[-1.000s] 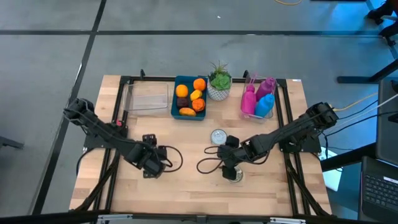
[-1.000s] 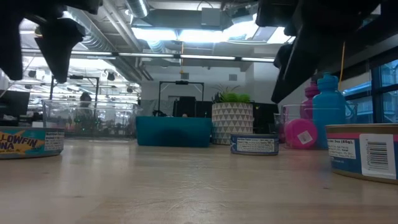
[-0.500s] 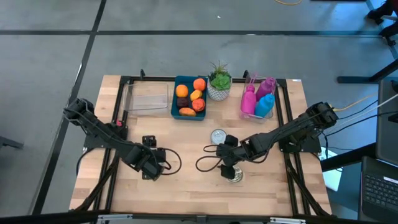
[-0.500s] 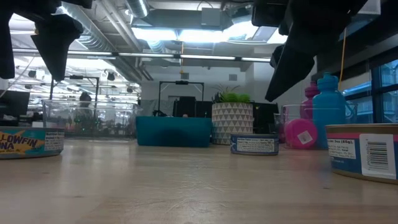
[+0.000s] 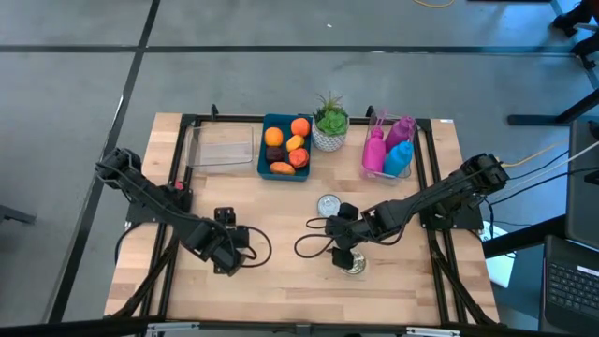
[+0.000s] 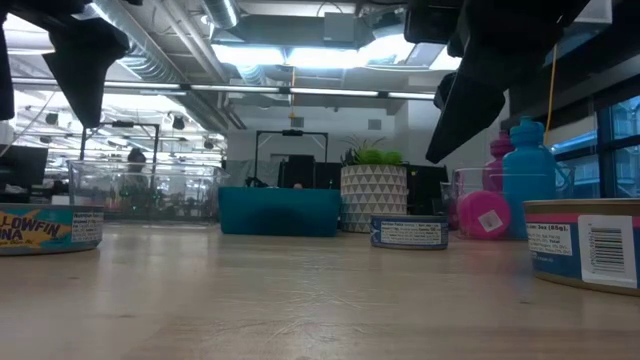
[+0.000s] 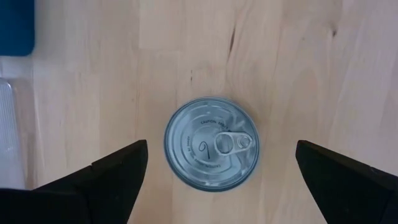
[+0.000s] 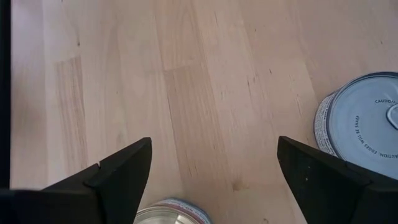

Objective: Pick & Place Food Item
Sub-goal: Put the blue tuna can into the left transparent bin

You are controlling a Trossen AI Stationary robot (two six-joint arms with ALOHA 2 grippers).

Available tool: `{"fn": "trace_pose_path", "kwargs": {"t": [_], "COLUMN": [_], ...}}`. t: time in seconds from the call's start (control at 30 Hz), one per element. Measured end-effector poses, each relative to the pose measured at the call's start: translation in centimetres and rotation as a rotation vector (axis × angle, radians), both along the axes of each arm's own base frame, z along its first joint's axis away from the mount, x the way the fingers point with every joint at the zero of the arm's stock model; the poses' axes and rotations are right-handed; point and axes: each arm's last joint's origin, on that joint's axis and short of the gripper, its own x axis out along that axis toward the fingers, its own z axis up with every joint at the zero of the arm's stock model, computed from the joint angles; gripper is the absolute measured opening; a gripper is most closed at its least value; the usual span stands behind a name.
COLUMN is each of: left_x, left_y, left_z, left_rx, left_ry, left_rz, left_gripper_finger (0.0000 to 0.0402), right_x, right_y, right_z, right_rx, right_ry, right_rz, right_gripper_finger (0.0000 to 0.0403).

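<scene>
Left gripper (image 7: 214,168) over front-left of table (image 5: 281,281), jaws wide open, pointing down at can (image 7: 211,144) standing upright on wood, pull-tab lid up, centred between fingers, not touched. Clear tray (image 5: 223,147) at back left, blue bin (image 5: 278,123) of fruit beside it, then potted plant (image 5: 329,122). Second can (image 5: 328,205) mid-table. Right gripper (image 8: 211,168) just right of centre, jaws open, empty, above third can (image 5: 352,266). Pink and blue bottles (image 5: 388,150) at back right.
</scene>
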Motion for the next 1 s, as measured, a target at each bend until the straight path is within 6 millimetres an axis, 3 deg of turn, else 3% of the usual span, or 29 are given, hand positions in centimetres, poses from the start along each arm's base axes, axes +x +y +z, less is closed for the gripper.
{"fn": "trace_pose_path", "kwargs": {"t": [1.0], "left_x": [-0.14], "left_y": [-0.54], "left_z": [0.06], "left_rx": [0.009], "left_ry": [-0.032], "left_rz": [-0.012], "left_gripper_finger": [0.04], "right_x": [0.02], "right_y": [-0.07], "right_z": [0.01], "right_rx": [0.003], "right_ry": [-0.007], "right_rz": [-0.051], "right_gripper_finger": [0.0341]}}
